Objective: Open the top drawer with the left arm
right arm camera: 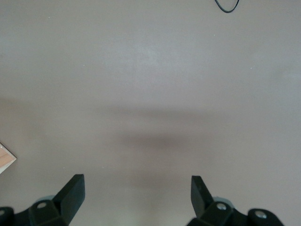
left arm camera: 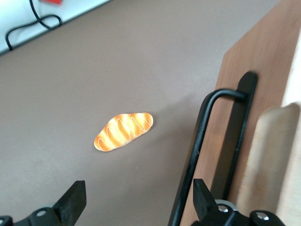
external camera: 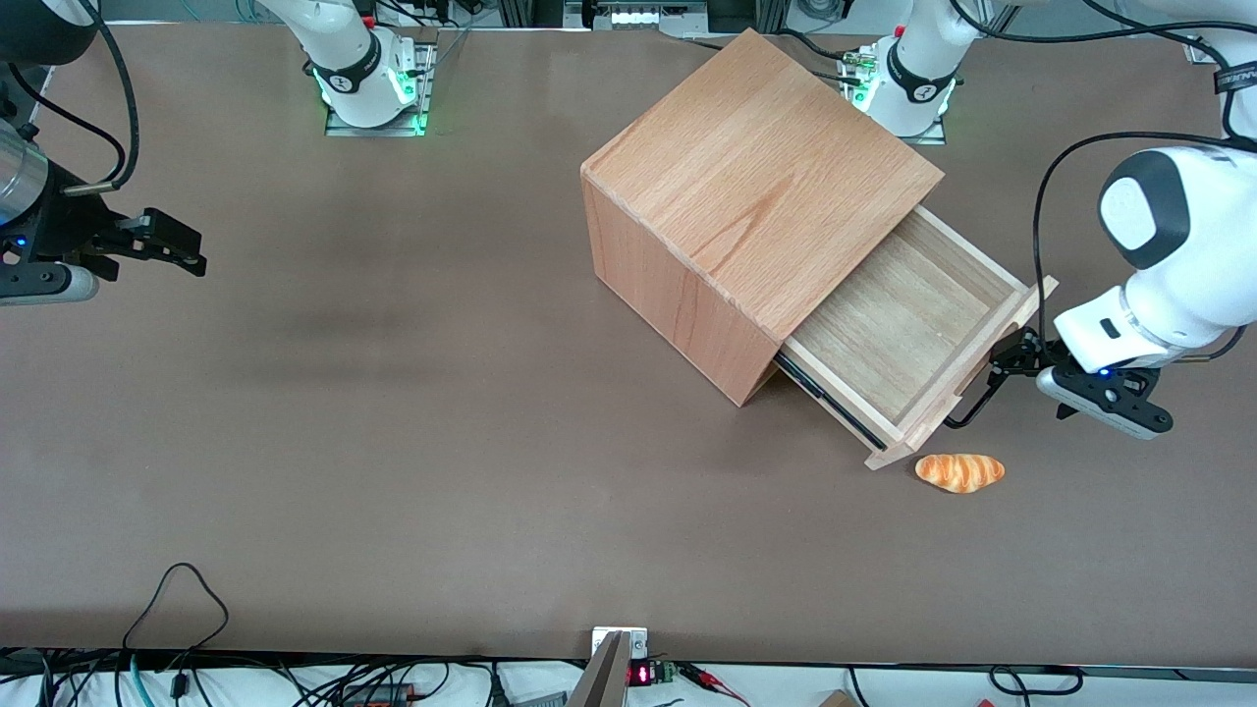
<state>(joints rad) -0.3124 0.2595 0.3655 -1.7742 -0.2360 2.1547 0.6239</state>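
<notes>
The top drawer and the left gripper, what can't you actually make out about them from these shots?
- Top drawer: the inner end is hidden under the cabinet top in the front view.
- Handle: one end is cut off by the left wrist view's edge.
- Gripper: open beside the handle; the fingertips are visible, but contact is unclear.

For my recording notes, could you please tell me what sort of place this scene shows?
Probably a robotics lab bench: arm bases bolted to a brown table, loose cables along its edge, and test props, a wooden cabinet and a toy bread roll. The left arm's gripper is open beside the opened top drawer.
</notes>
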